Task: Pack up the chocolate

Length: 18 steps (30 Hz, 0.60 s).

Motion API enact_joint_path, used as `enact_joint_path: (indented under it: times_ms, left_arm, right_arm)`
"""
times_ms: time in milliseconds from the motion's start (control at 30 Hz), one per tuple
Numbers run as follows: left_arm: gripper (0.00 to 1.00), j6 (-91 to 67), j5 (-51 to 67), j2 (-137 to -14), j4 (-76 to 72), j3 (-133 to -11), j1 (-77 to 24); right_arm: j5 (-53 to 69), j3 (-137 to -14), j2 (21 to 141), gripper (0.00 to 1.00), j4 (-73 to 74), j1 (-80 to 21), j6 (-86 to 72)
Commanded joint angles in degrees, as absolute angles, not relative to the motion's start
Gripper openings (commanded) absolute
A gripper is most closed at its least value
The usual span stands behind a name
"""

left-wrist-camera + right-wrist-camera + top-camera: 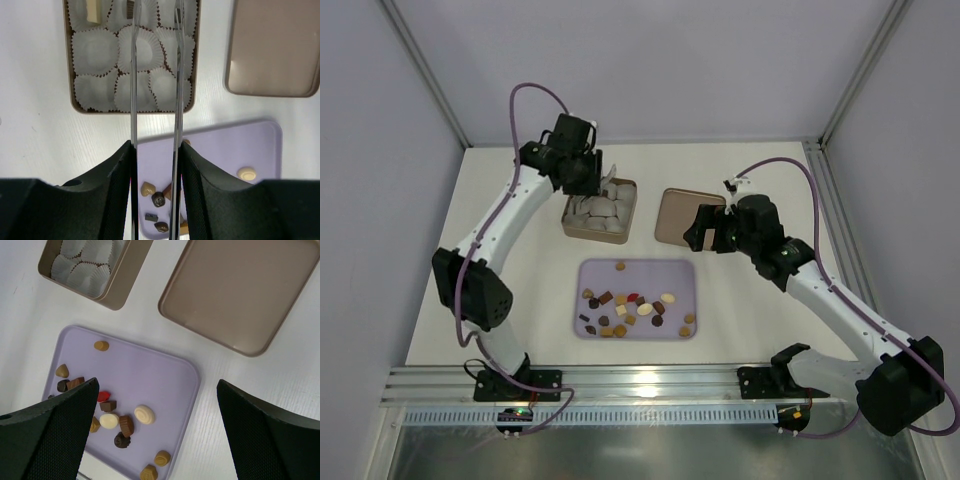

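The chocolate (630, 308) lies loose on a lilac tray (675, 275): dark, caramel and cream pieces and one red piece (103, 396). The brown square tin (627, 186) holds white paper cups (137, 47); a cream piece (92, 10) and a dark piece (129, 7) sit in its far cups. My left gripper (582, 170) hovers over the tin, shut on metal tweezers (133, 75) whose tips reach the far cups. My right gripper (705, 228) is open and empty above the near edge of the tin's lid.
The tin's lid (675, 215) lies upside down right of the tin, under my right wrist; it also shows in the right wrist view (240, 290). A metal rail (640, 380) runs along the near table edge.
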State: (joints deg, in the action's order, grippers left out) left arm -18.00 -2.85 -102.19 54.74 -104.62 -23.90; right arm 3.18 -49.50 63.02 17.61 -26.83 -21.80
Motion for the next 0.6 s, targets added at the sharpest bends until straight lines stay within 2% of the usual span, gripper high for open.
enact_joint_path:
  times_ms: [0, 267, 567]
  left_arm:
    - [0.41, -19.0, -1.3, -96.3, 55.8, -100.7, -25.7]
    - [0.42, -19.2, -4.3, -82.6, 59.6, -87.9, -31.6]
    - [0.43, -23.2, -7.7, -76.1, 63.7, -78.1, -41.7]
  right_arm:
    - [3.6, -51.2, 62.6, 1.0, 15.6, -26.9, -22.0]
    - [3.7, -49.9, 61.7, 1.0, 15.0, -26.9, -22.1]
    - [4.3, -48.5, 61.4, 1.0, 14.3, -26.9, -22.7]
